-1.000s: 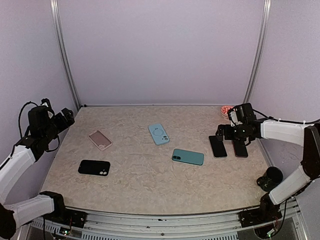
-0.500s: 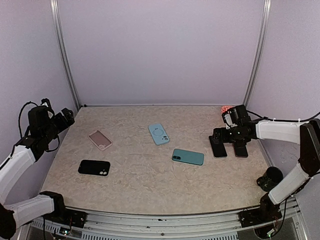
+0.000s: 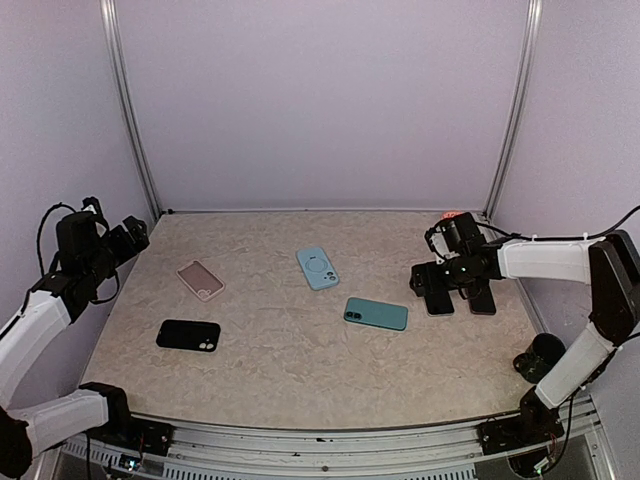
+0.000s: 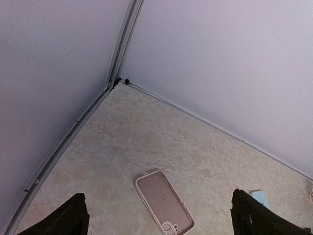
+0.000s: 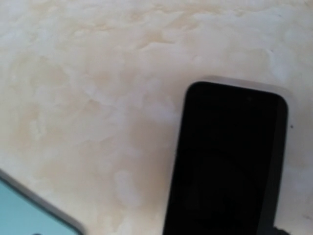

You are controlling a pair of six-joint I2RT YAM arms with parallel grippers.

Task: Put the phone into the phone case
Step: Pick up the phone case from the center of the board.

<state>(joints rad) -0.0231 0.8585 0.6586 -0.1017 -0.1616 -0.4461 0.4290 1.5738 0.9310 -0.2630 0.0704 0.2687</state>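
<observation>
A black phone [image 3: 437, 296] lies screen up at the right of the table, and shows at the lower right of the right wrist view [image 5: 230, 156]. My right gripper [image 3: 428, 279] hangs low over its far end. Its fingers do not show in the wrist view, but it is open. A second dark phone [image 3: 482, 299] lies just right of the first. A light blue case [image 3: 317, 267] lies mid-table and a pink case [image 3: 200, 279] at the left; the pink case also shows in the left wrist view [image 4: 164, 202]. My left gripper [image 3: 135, 235] is raised at the far left, open and empty.
A teal phone [image 3: 376, 313] lies face down left of the black phone; its corner shows in the right wrist view [image 5: 29, 215]. A black phone or case [image 3: 188, 335] lies at the front left. A small red object [image 3: 452, 215] sits at the back right corner.
My right gripper has moved left, from over the two dark phones to the far end of the left one. The left arm has not moved.
</observation>
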